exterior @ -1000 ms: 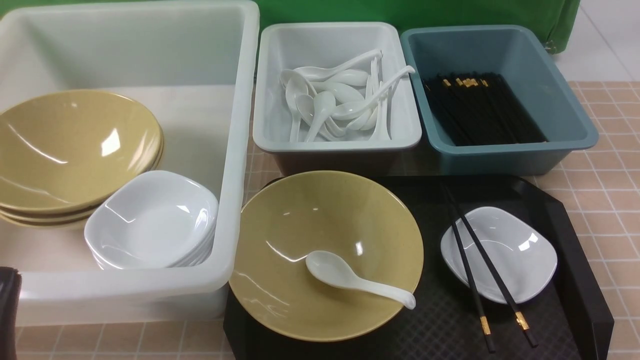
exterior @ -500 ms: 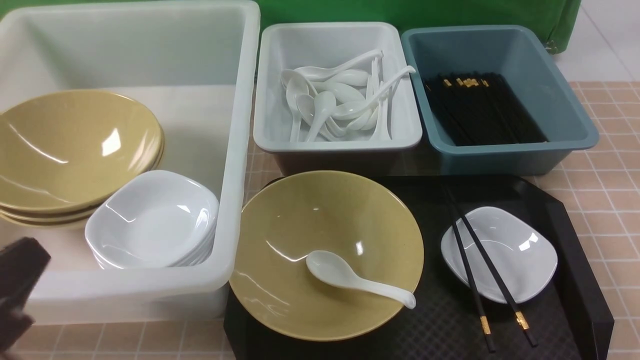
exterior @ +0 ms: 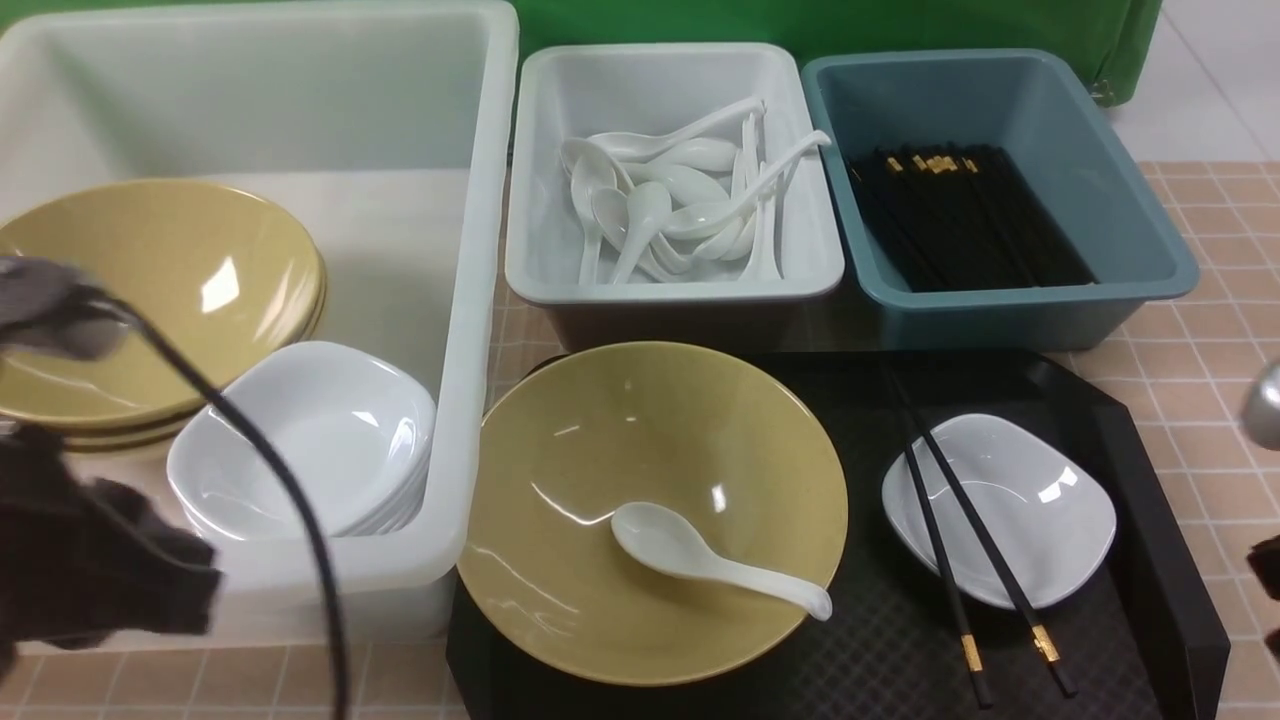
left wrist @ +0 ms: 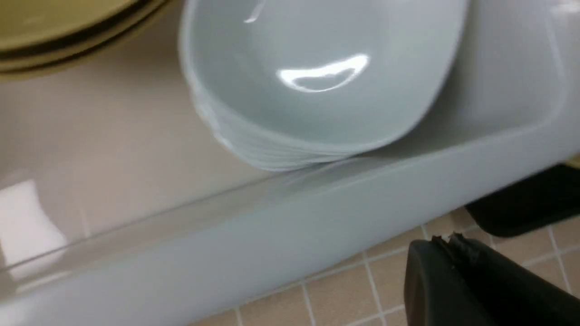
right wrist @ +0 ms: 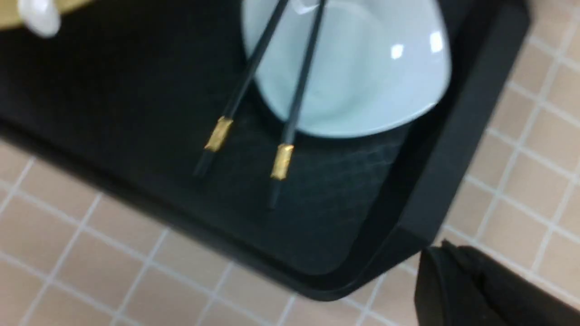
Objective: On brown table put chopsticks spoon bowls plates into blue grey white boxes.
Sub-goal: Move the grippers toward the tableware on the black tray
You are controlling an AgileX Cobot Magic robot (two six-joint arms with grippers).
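Bowls [exterior: 150, 300] and plates [exterior: 310, 440] sit stacked in the white box [exterior: 480, 300]; left fingers [left wrist: 476, 280] are closed and empty outside its front wall. Spoon [exterior: 700, 555] lies in a loose bowl [exterior: 620, 440] on the black tray [exterior: 870, 650], chopsticks [exterior: 1043, 642] across a loose plate [exterior: 1040, 510]. Right fingers [right wrist: 476, 290] are closed and empty beside the tray corner.

Square-tiled tabletop [exterior: 1200, 400]: pinkish-tan, pale grout lines
Plastic tray [exterior: 880, 650]: black, seemingly diamond-textured
Round glossy bowl [exterior: 600, 600]: mustard yellow
Ceramic soup spoon [exterior: 690, 555]: white
Thin chopsticks [exterior: 930, 530]: black, gold bands
Largest plastic tub [exterior: 250, 100]: translucent white
Middle plastic tub [exterior: 650, 85]: pale grey
Right-hand plastic tub [exterior: 950, 100]: dusty blue
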